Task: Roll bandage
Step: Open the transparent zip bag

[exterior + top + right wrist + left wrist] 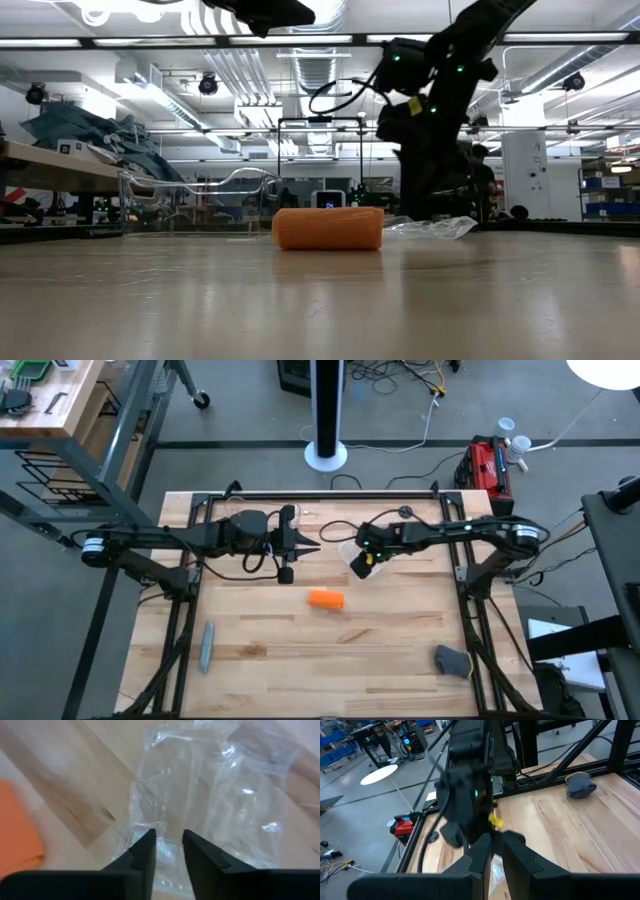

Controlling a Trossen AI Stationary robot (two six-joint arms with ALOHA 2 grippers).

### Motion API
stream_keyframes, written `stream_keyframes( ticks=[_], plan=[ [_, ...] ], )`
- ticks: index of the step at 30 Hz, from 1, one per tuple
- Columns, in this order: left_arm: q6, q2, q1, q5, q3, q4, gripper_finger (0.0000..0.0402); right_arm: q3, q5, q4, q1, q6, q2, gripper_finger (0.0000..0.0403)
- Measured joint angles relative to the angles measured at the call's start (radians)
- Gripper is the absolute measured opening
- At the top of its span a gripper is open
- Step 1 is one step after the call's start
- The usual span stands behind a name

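The bandage (pixel 326 599) is a stubby orange roll lying on its side on the wooden table, near the middle; it shows in the low view (pixel 328 228) and at the edge of the right wrist view (pixel 17 830). My right gripper (pixel 360 567) points down just beyond it, over a crinkled clear plastic wrap (pixel 210 795). Its fingers stand a narrow gap apart (pixel 167 837). My left gripper (pixel 314 547) hangs above the table to the left of the wrap, pointing at the right arm. Its fingers are shut to a thin slit (pixel 496 842) and it holds nothing. My right gripper comes down from above onto the near end of the clear plastic wrap (pixel 167 865), with one finger on either side of a strip of it. Whether the fingertips touch the wrap, I cannot tell. The wrap lies flat on the table.
A grey bar (pixel 207 645) lies near the front left of the table. A dark grey lump (pixel 452 660) sits at the front right. Black frame rails run along the table's sides and back. Bare wood lies around the roll.
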Motion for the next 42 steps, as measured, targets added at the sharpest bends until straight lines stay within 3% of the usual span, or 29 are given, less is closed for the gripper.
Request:
stream_keyframes(
  ticks=[10,17,24,32,38,42],
  plan=[
    [0.0,0.0,0.0,0.001,0.0,-0.006,0.0036,0.155,-0.006,-0.043,0.058,-0.015,0.191,0.0213],
    [0.0,0.0,0.0,0.001,0.0,-0.008,0.0036,0.249,0.002,-0.145,0.058,0.006,0.312,0.0225],
    [0.0,0.0,0.0,0.001,0.0,-0.012,0.0036,0.269,0.001,-0.15,0.059,0.029,0.36,0.018],
    [0.0,0.0,0.0,0.001,0.0,-0.012,0.0036,0.239,0.03,-0.096,0.062,-0.02,0.364,0.0013],
    [-0.019,0.0,-0.003,0.001,0.0,-0.015,0.0036,0.143,-0.008,0.005,0.078,-0.015,0.25,0.0002],
    [-0.021,0.0,-0.003,0.001,0.0,-0.017,0.0036,0.057,-0.053,0.151,0.096,0.021,0.04,0.0001]
  ],
)
